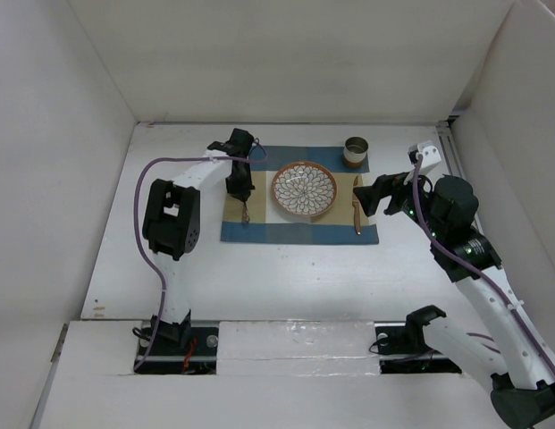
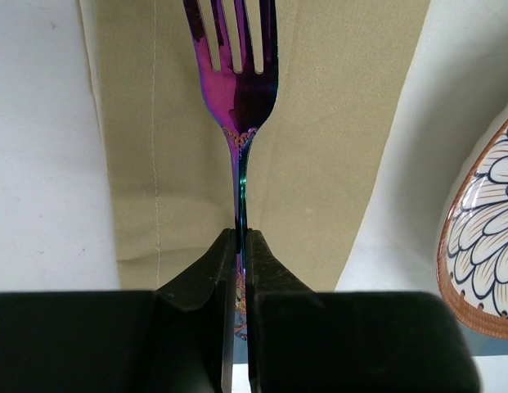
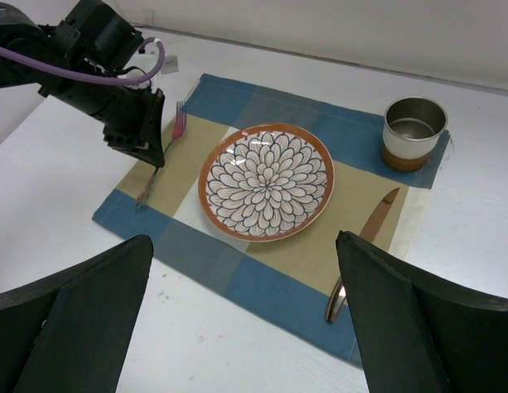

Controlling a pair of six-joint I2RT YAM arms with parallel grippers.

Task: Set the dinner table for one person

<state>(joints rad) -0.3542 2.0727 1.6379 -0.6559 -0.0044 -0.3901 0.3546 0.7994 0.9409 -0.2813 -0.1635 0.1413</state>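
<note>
Plain white walls (image 1: 286,54) on three sides, matte white dinner table (image 1: 286,281) between them, soft even light

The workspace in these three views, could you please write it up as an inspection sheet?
Surface: white dinner table, matte, with a checked placemat lying flat on it.
Job's things: plate mid-placemat; knife on the placemat right of the plate; cup on the placemat's far right corner; fork held over the left side of the placemat, contact with the cloth cannot be told.
Clutter: nothing seen.
End effectors: left end effector shut on the fork's handle; right end effector open, holding nothing.
Cables: purple cable loops beside the left arm; second purple cable runs along the right arm; neither touches the place setting.
Surroundings: white walls enclose the table.
</note>
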